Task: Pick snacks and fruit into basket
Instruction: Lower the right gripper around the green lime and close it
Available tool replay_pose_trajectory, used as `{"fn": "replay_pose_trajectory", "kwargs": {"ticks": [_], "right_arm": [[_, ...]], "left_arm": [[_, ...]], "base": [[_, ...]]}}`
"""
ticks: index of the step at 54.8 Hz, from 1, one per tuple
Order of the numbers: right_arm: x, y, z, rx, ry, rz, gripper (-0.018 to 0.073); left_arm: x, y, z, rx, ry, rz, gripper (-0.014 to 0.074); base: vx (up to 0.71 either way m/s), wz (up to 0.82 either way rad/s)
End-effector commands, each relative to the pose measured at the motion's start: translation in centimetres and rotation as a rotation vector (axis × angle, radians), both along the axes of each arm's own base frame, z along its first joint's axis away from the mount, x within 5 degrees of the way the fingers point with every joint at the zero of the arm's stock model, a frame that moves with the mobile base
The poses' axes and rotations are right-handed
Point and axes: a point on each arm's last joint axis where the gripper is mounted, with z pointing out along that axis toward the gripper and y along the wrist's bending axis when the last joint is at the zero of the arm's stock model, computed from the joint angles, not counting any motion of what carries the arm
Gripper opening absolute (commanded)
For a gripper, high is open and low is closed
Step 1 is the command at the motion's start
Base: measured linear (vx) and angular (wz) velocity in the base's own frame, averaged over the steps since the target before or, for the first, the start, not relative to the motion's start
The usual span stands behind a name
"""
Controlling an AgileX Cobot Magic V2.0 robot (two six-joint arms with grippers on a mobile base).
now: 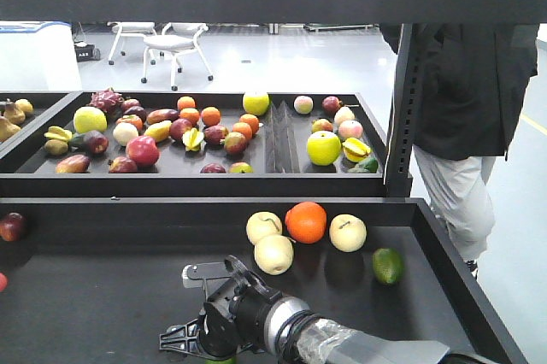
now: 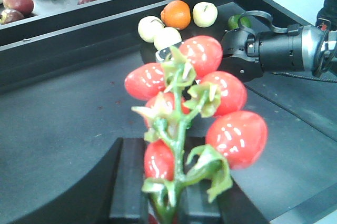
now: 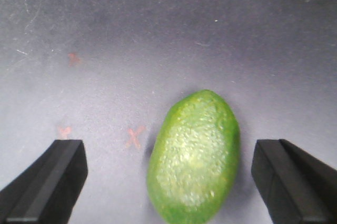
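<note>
A bunch of shiny red tomato-like fruit [image 2: 202, 95] on a green vine fills the left wrist view, with my left gripper [image 2: 166, 203] shut on the bottom of its stem above the dark tray. My right gripper [image 3: 168, 150] stands open over a grey surface. A green oval fruit [image 3: 195, 155] lies between its two black fingers [image 3: 58, 176] and touches neither. In the front view the right gripper [image 1: 190, 308] hangs low over the near tray. Neither the basket nor the snacks are in view.
On the near tray [image 1: 256, 206] lie an orange [image 1: 306, 221], three pale yellow fruits [image 1: 273, 253] and a green one [image 1: 387, 265]. The upper tray [image 1: 214, 180] holds several mixed fruits. A person in black [image 1: 470, 82] stands right of the shelf post [image 1: 402, 108].
</note>
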Motion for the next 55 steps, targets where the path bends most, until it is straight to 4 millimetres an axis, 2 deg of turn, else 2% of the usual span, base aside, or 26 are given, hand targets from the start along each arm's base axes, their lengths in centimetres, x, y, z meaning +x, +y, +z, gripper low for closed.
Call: {"fn": "replay_pose_trajectory", "kwargs": {"ticks": [1, 10, 42, 49, 55], "right_arm": [[1.0, 0.1, 4.6, 0.09, -0.122, 0.0, 0.0723], [1.6, -0.4, 3.3, 0.113, -0.101, -0.053, 0.072], [2.0, -0.1, -0.3, 0.129, -0.096, -0.045, 0.0704], [2.1, -0.2, -0.3, 0.116, -0.106, -0.035, 0.0669], [2.0, -0.3, -0.4, 0.1, -0.097, -0.034, 0.0584]], "left_arm": [[0.3, 0.0, 1.5, -0.055, -0.098, 0.022, -0.0008], [0.3, 0.0, 1.5, -0.055, -0.099, 0.022, -0.0008], [0.3, 0.0, 1.5, -0.056, -0.099, 0.021, -0.0008], [0.3, 0.0, 1.5, -0.056, -0.099, 0.021, -0.0008], [0.3, 0.0, 1.5, -0.057, -0.098, 0.021, -0.0008]], "base": [[0.0, 0.0], [0.0, 0.0], [0.0, 0.0], [0.0, 0.0], [0.0, 0.0]]}}
